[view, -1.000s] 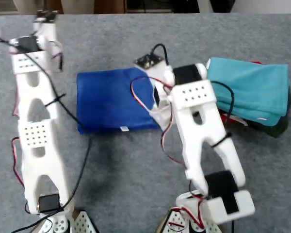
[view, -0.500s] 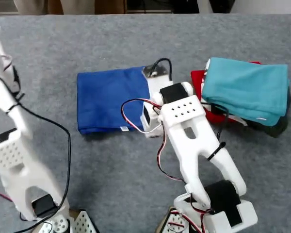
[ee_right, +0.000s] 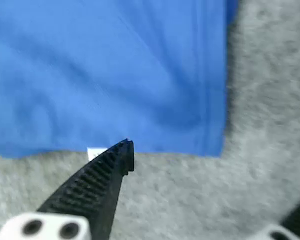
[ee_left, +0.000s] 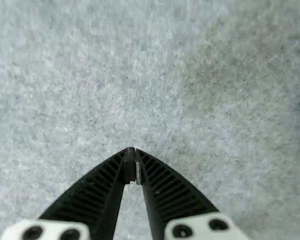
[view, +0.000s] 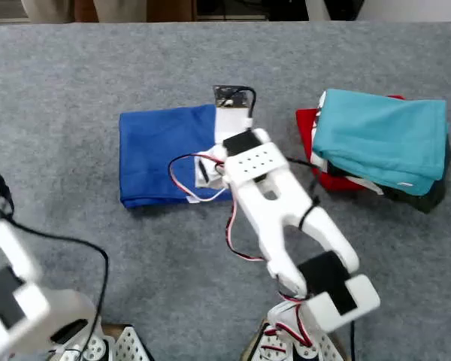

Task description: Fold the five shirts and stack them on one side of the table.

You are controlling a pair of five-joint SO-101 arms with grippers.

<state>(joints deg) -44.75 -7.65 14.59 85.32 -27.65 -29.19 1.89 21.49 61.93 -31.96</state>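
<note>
Underneath, grey felt table; left tool closed tight; right tool wide (above blue shirt)

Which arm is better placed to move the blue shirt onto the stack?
Right. The right gripper sits open at the near edge of the blue shirt, nearer the stack; the left gripper is shut over carpet.

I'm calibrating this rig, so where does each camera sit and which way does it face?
High view: fixed overhead, looking down on the grey felt table, folded blue cloth shirt, white left arm and right arm.
Left wrist view: on the left arm, facing bare table past its shut left gripper.
Right wrist view: on the right arm, facing the blue shirt's edge past one black ribbed finger.
Shared: high and right wrist views both show the blue shirt and its white tag.
</note>
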